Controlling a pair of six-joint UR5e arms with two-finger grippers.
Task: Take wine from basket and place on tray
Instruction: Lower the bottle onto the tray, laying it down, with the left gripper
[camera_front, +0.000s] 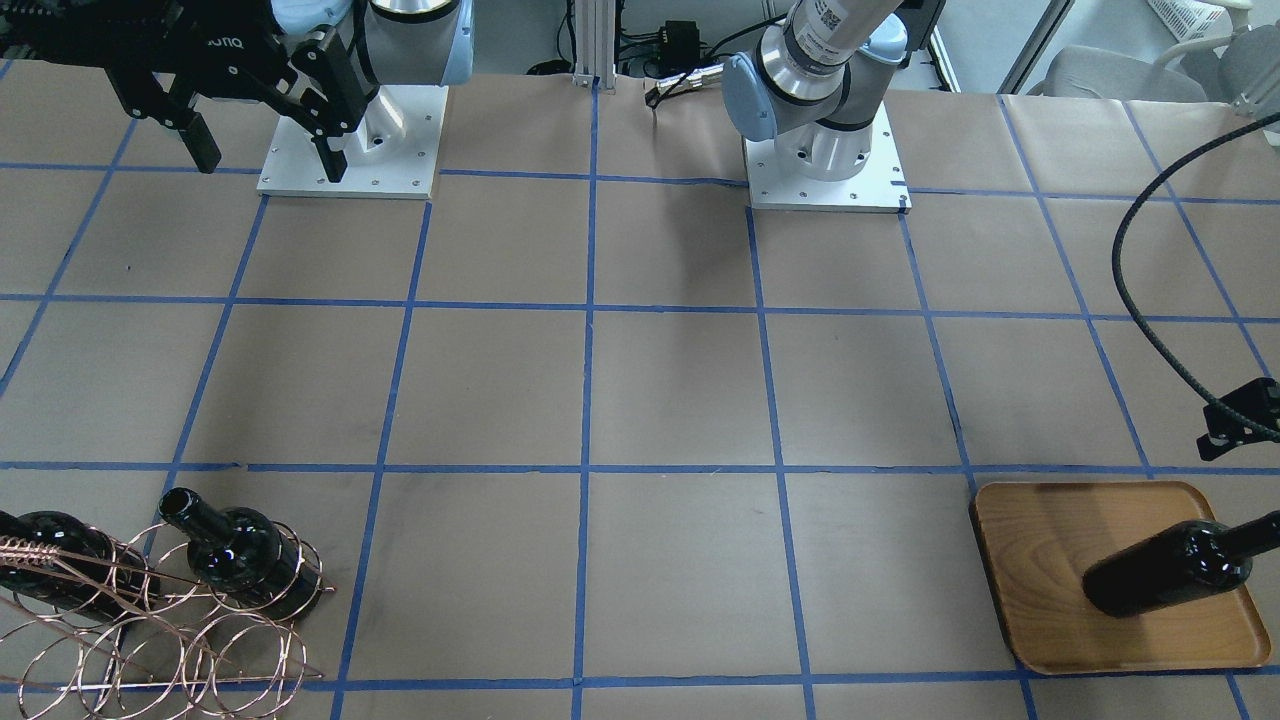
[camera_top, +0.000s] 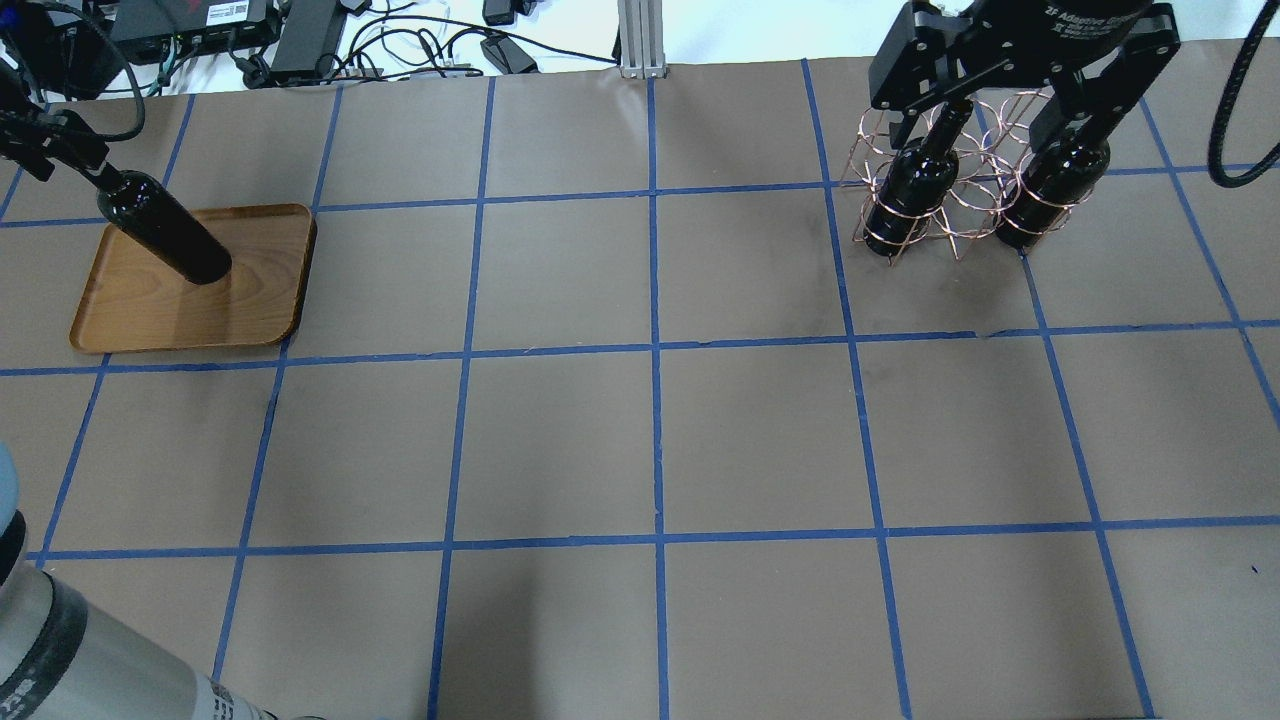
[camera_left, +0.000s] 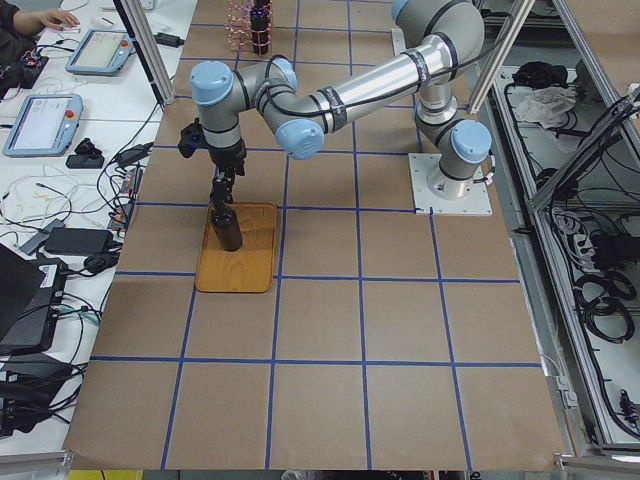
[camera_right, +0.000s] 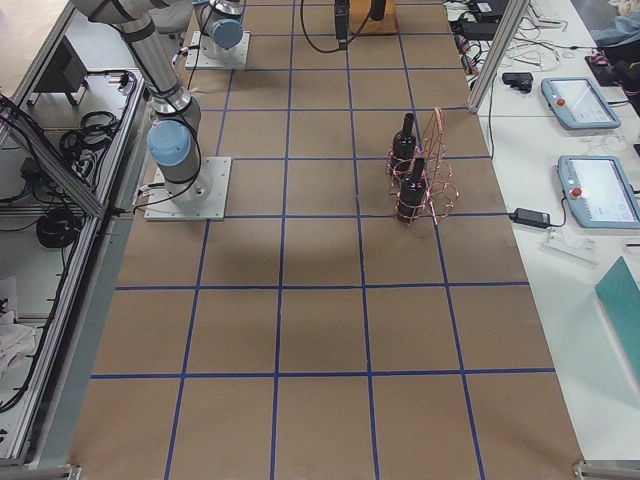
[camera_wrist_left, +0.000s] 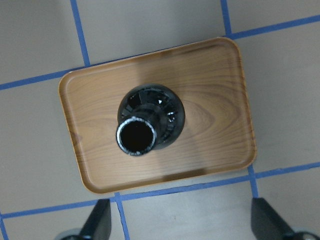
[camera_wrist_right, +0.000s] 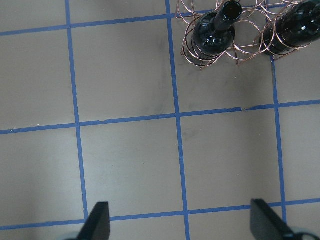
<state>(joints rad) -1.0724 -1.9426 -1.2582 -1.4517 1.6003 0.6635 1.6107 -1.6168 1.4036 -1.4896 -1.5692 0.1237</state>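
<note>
One wine bottle (camera_wrist_left: 150, 122) stands upright on the wooden tray (camera_wrist_left: 215, 100), which also shows in the overhead view (camera_top: 250, 290). My left gripper (camera_wrist_left: 182, 220) is open and hangs above the bottle's mouth, fingers wide apart and touching nothing. The copper wire basket (camera_top: 950, 200) holds two more dark bottles (camera_top: 915, 190) (camera_top: 1055, 185). My right gripper (camera_top: 985, 110) is open and empty, high above the table near the basket. In the right wrist view the basket (camera_wrist_right: 235, 40) is at the top edge.
Cables and electronics (camera_top: 300, 40) lie beyond the table's far edge, by an aluminium post (camera_top: 635, 40). The two arm bases (camera_front: 350, 150) (camera_front: 825, 160) stand on white plates. A black hose (camera_front: 1150, 250) loops over the table near the tray.
</note>
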